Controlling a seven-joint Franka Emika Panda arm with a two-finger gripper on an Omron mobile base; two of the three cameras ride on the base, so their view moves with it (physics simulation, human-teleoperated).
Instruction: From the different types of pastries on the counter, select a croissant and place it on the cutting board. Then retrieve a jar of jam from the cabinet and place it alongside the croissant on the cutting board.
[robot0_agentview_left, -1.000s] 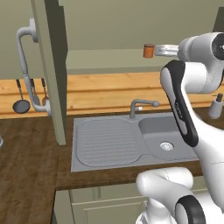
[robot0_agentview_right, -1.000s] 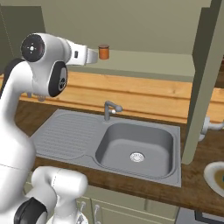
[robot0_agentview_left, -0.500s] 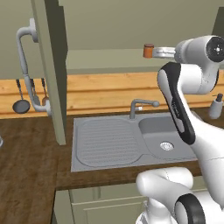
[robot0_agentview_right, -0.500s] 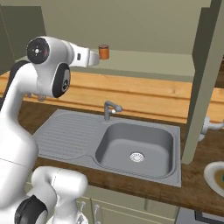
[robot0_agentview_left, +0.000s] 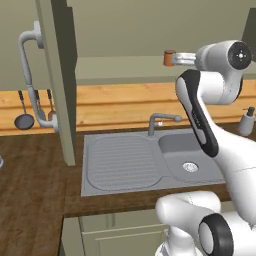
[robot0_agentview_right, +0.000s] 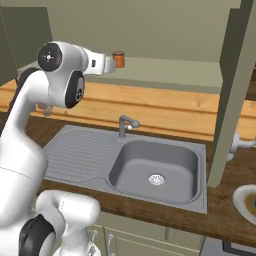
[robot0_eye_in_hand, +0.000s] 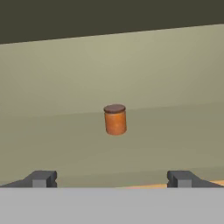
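Jar of jam (robot0_eye_in_hand: 115, 119), upright on cabinet (robot0_agentview_left: 56, 80) shelf: gripper (robot0_eye_in_hand: 111, 178) released, fingers spread wide, should advance level and centred before clenching.

The jar of jam (robot0_eye_in_hand: 115, 119) stands alone on the cabinet (robot0_agentview_left: 120, 70) shelf, bare shelf all round it. The gripper (robot0_eye_in_hand: 111, 179), jaws spread wide, faces it unobstructed; the door (robot0_agentview_left: 61, 75) hangs open aside.

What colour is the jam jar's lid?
Brownish, over an orange-red jar of jam; clearest in the hand view.
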